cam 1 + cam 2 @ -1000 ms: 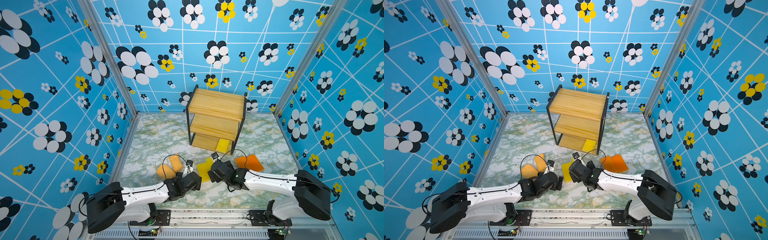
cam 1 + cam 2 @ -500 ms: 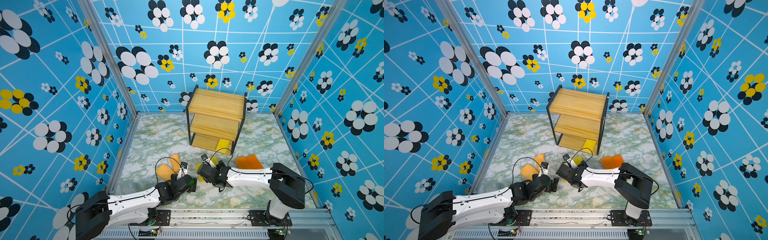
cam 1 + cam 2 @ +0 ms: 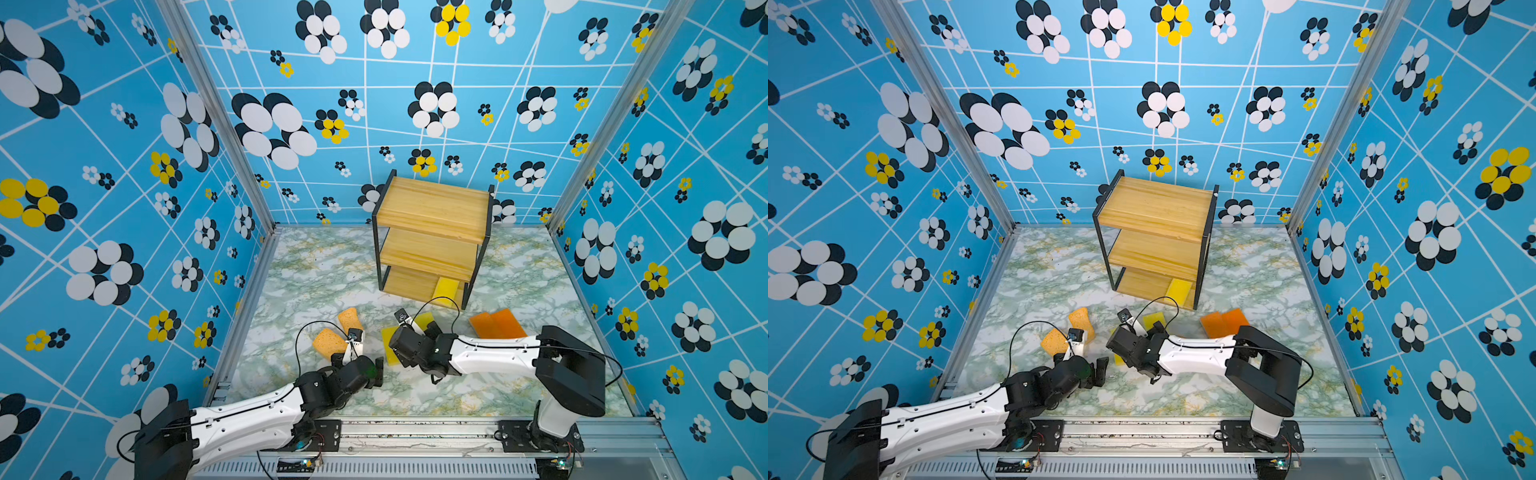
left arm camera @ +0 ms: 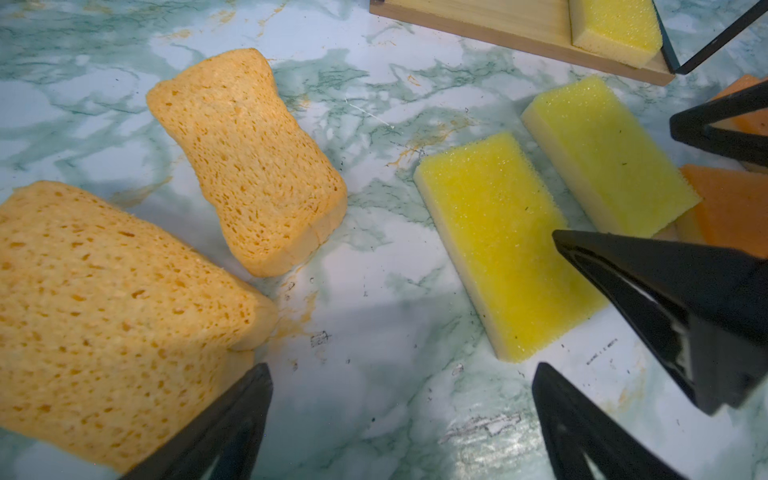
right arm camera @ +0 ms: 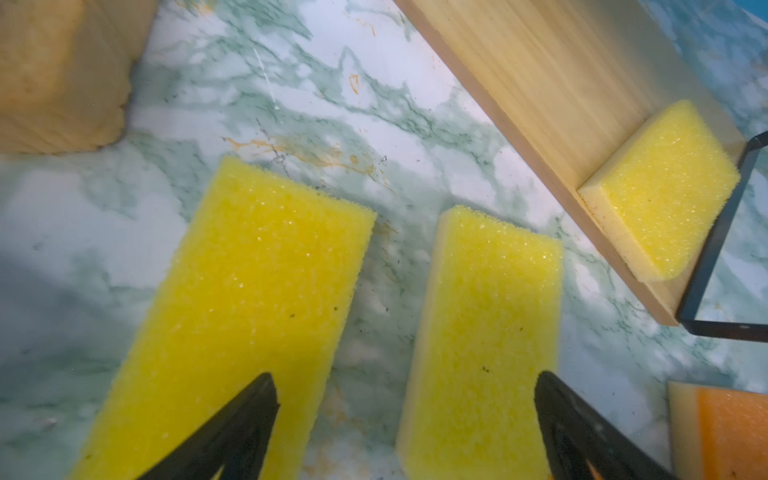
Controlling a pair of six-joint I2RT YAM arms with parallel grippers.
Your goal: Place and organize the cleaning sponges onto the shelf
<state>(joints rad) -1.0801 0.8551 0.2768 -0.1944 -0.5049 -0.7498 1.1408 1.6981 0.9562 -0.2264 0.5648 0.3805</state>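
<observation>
The shelf [image 3: 432, 216] stands at the back with one yellow sponge [image 3: 446, 286] on its lowest board. Two tan sponges [image 4: 249, 166] [image 4: 104, 311] lie on the marble floor to the left. Two yellow sponges [image 5: 249, 291] [image 5: 486, 324] lie side by side in the middle, and orange sponges [image 3: 496, 324] lie to the right. My left gripper [image 4: 402, 368] is open over bare floor between the nearer tan sponge and a yellow one. My right gripper [image 5: 404, 376] is open just above the two yellow sponges and holds nothing. Both of its fingers [image 4: 665, 291] show in the left wrist view.
Patterned blue walls [image 3: 124, 208] close the floor in on three sides. A metal rail [image 3: 415, 432] runs along the front edge. The shelf's black frame [image 5: 706, 270] stands close beside the yellow sponges.
My right gripper has moved leftward over the yellow sponges as its arm folded. My left arm has stretched lower, with its gripper moving a little to the left. Nothing was picked up.
</observation>
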